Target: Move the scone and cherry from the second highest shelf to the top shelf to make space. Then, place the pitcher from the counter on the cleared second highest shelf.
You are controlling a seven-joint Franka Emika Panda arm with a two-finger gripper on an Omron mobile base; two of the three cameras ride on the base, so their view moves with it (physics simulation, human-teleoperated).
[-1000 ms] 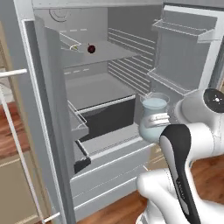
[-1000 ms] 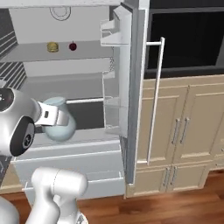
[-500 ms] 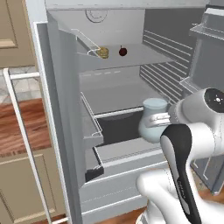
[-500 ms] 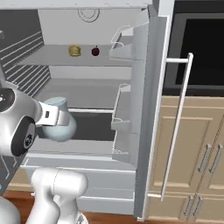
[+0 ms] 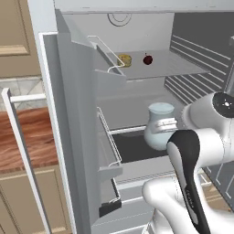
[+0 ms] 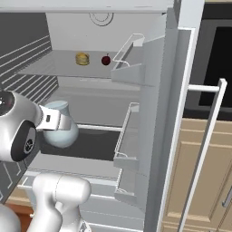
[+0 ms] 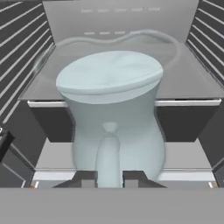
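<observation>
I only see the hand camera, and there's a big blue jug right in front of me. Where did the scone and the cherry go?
Observer: The scone and the cherry sit side by side on the top shelf, under the round light.
Operator: Are the fridge doors in my way?
Observer: No. The left door and the right door both stand wide open, one on each side of the arm.

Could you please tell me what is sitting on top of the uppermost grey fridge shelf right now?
On the thin grey top shelf sit a lumpy golden-tan scone and, apart from it, a small dark red cherry. The door bin hides the shelf's near-left corner.
</observation>
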